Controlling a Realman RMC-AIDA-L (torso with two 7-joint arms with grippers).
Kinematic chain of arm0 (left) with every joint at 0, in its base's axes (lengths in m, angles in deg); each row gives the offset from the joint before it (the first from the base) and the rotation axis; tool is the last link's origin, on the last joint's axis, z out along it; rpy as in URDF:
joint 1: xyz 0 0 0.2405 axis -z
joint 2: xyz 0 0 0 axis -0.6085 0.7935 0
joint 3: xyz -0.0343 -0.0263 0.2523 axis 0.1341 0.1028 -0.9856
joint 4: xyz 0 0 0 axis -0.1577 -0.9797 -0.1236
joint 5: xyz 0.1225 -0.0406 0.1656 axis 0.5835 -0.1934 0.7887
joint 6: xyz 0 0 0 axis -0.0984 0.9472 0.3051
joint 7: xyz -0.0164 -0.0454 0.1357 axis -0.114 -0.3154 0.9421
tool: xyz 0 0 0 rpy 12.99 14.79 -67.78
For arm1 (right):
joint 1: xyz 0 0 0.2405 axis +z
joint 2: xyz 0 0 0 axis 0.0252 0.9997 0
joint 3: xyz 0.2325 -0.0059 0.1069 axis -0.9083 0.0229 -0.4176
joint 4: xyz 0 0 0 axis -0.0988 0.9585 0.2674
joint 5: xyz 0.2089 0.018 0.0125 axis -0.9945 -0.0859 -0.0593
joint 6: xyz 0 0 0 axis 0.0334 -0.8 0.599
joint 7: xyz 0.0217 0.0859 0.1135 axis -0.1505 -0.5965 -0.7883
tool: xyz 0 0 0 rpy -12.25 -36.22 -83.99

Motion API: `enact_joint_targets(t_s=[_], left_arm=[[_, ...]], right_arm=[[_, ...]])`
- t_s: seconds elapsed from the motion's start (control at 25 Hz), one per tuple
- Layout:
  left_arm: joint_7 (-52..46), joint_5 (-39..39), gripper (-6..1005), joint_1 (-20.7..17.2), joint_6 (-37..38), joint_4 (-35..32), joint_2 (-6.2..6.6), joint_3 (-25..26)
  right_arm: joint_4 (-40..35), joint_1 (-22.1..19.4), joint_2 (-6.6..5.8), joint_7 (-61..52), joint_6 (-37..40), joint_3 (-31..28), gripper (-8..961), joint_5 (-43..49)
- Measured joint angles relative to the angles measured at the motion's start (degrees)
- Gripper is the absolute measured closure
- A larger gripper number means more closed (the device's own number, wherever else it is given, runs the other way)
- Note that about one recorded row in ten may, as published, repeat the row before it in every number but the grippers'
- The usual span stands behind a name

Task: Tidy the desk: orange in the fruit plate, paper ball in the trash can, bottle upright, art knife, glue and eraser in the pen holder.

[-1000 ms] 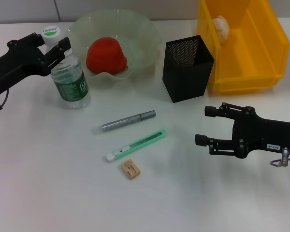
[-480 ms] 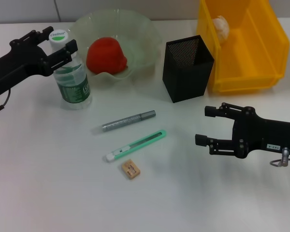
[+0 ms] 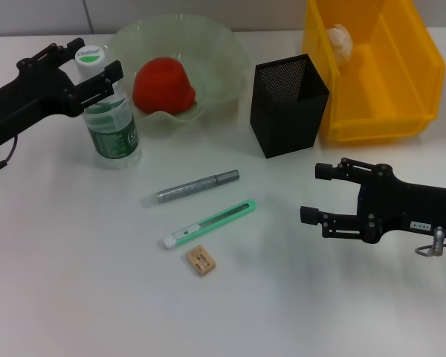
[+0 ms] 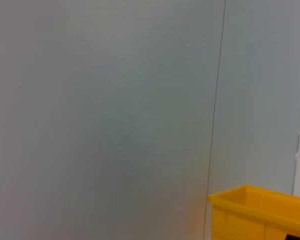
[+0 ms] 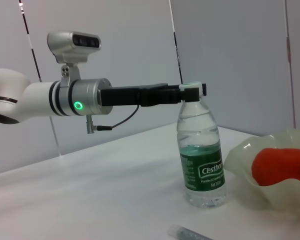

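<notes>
Now releasing the white cap of the clear plastic bottle (image 3: 111, 123), the left pincer (image 3: 88, 71) has just tipped it from a lean to upright near the surface's far left corner, so that step looks done. The right pincer (image 3: 321, 195) hovers spread toward the near right edge. The silver glue (image 3: 197, 186), green art knife (image 3: 208, 224) and tan eraser (image 3: 201, 260) await the black mesh pen holder (image 3: 288, 105).
</notes>
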Motion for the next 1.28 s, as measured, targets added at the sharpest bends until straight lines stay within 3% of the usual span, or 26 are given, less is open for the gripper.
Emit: enact_joint_targets(t_s=[0.2,0.4,0.56,0.64,0.92,1.28], left_arm=[[-0.2,-0.6,212,-0.1,3.6,-0.2,0.26,1.0],[-4.0,-3.0,212,-0.4,10.7,-2.3,1.35,1.9],[-9.8,-3.2,211,-0.5,17.1,-4.4,2.99,1.7],[-13.6,-2.6,211,-0.3,22.0,-4.7,4.46,1.3],[-17.5,0.3,212,-0.5,30.8,-4.8,6.94,-2.5],[-17.6,3.8,212,-1.7,34.2,-4.9,7.58,-3.7]], right_arm=[[0.0,0.0,0.0,-0.1,0.0,0.0,132,0.0],[0.0,0.0,0.0,-0.1,0.0,0.0,131,0.0],[0.0,0.0,0.0,-0.1,0.1,-0.1,132,0.0],[0.0,0.0,0.0,-0.2,0.1,-0.1,132,0.0],[-0.1,0.0,0.0,-0.3,0.2,-0.1,133,0.0],[0.0,0.2,0.0,-0.3,0.2,-0.1,132,0.0]])
